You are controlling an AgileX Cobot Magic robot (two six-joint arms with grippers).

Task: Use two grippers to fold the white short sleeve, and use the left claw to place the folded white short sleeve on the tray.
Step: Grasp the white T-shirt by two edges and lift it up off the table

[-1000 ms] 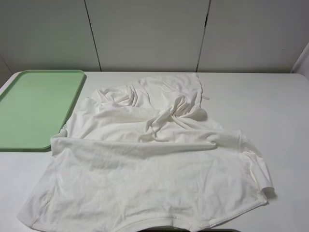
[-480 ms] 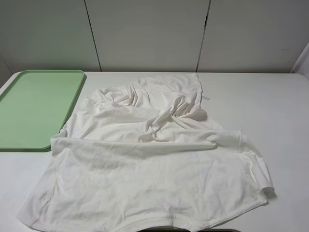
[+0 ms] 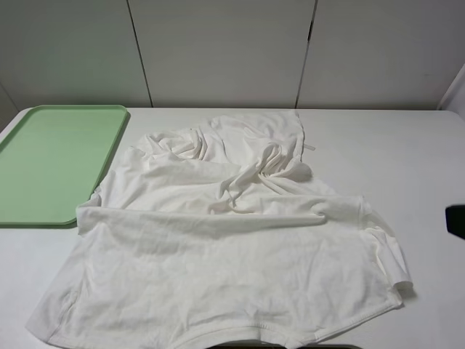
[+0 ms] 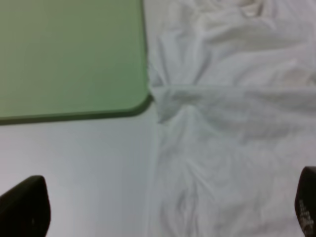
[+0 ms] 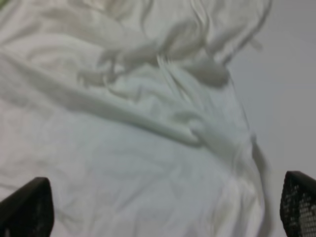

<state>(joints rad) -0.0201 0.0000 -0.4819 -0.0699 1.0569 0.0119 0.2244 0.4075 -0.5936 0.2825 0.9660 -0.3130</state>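
The white short sleeve [image 3: 225,247] lies spread and wrinkled on the white table, bunched toward the back. It also shows in the left wrist view [image 4: 232,123] and the right wrist view [image 5: 133,148]. The light green tray [image 3: 54,163] lies at the back left, empty, with its corner touching the shirt's edge [image 4: 74,54]. My left gripper [image 4: 165,210] is open and empty above the shirt's left edge, near the tray corner. My right gripper [image 5: 162,207] is open and empty above the shirt's right part. A black part of the right arm [image 3: 455,220] shows at the right edge of the exterior view.
The white table [image 3: 407,145] is bare to the right of the shirt and in front of the tray [image 3: 29,254]. A panelled wall [image 3: 218,51] stands behind the table. A dark strip [image 3: 283,347] runs along the table's front edge.
A black part of the right arm has come into the exterior view at its right edge. The shirt and the tray have not moved.
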